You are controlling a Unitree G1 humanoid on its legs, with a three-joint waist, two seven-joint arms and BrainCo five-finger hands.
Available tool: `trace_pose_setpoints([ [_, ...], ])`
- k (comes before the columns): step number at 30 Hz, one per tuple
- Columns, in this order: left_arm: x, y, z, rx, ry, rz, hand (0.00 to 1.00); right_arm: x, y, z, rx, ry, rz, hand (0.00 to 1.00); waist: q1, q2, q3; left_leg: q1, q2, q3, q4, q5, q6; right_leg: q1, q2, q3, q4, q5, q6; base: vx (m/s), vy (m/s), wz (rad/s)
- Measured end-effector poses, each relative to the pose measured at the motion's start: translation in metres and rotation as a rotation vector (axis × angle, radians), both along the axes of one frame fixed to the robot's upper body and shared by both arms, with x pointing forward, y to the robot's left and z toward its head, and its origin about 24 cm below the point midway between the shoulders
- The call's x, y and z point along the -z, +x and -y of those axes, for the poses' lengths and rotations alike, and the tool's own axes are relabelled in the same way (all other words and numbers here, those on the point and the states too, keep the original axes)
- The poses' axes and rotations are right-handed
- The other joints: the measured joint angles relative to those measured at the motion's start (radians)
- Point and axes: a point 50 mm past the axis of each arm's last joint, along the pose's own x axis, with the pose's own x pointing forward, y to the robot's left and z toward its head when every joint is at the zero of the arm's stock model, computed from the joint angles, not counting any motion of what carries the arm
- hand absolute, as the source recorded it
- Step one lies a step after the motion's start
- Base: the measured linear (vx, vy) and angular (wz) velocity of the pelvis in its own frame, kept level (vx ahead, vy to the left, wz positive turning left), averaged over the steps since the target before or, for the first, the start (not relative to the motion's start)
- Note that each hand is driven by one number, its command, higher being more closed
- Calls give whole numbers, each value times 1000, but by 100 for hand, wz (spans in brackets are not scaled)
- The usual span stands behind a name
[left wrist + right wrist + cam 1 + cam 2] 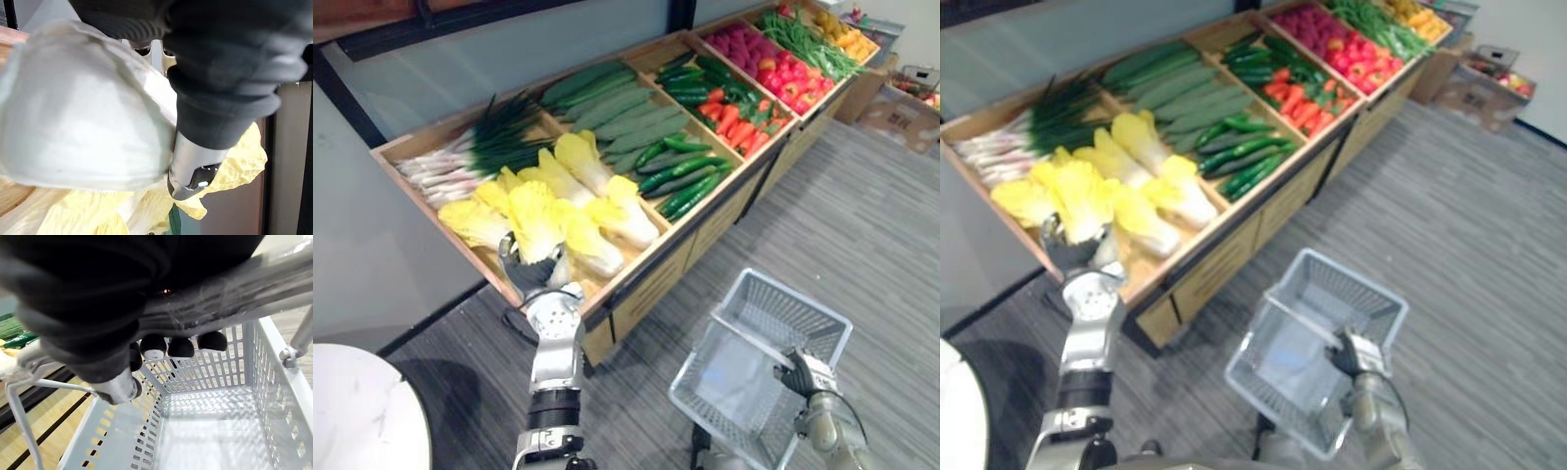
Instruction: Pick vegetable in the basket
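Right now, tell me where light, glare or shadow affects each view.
Left eye view: even light over the shelf, no harsh glare; the round white table is brightest. Left wrist view: the left hand is dark against the pale cabbage it grips. Right wrist view: light through the basket holes dapples its floor; the right hand holding its handle is in shade.

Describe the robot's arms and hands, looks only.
Both arms are silver-grey, built of jointed metal segments; the left arm has a black band low on the forearm. The left hand and right hand wear dark ribbed covers over palm and thumb side. The fingers are silver with rounded dark tips.
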Motion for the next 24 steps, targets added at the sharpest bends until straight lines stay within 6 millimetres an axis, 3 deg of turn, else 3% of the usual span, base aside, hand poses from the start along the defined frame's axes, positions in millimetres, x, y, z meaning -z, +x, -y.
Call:
trace_pose_setpoints([
  [11, 4, -17, 35, 224, 30, 20, 100, 6, 12, 9, 34, 5, -52, 100, 21, 11, -7, 0, 0, 0, 14, -8, 1, 5, -1, 1, 0, 0, 0, 0, 0, 0],
  [19, -20, -31, 77, 523, 105, 164, 100, 3, 24, 18, 79, 49, -77, 100, 35, 54, -31, 3, 0, 15, 29, -17, 4, 5, -2, 21, 0, 4, 5, -9, -7, -5],
  [24, -36, -39, 101, 703, 161, 251, 100, -7, 38, 18, 73, 61, -33, 100, 37, 60, -35, 4, 1, 30, 46, -26, 5, 2, -1, 39, 0, 8, 8, -30, -11, -10],
])
